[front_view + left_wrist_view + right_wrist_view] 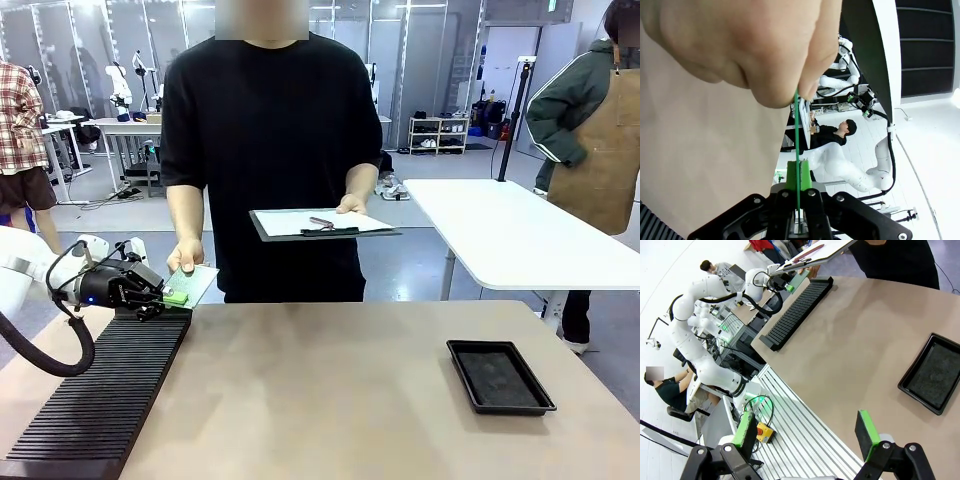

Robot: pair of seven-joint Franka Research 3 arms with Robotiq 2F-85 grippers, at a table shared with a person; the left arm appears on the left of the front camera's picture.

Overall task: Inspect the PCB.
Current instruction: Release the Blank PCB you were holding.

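ROBOT AND PERSON SHARE A GRIP: At the left edge of the front view, the white left arm reaches in. Its left gripper [165, 293] is clamped on the near edge of the circuit board [192, 284], which is held just above the far end of a black slotted rack [100, 395]. The rack runs down the lower left of the tan table [330, 400].

A person in a black shirt stands at the far side, centre frame, one hand [185, 255] pinching the board's far edge, so gripper and hand hold it together. In the left wrist view the board appears edge-on, a thin green line rising from between the green pads [791, 176] that press it from both sides. It runs up to the person's fingers, which spread across the top of the frame and hide the board's far end.

Right of centre, the person's other hand [352, 204] holds a white clipboard [320, 222] with a black clip, level and well apart from the board. Farther right, a shallow black tray [500, 377] lies at the table's lower right. Behind it stands a white table [520, 235], with a second person in a brown apron at the right edge.

In the right wrist view, the right gripper [807, 432] hangs beyond the table's edge, jaws wide apart, with a small yellow box [764, 432] below.
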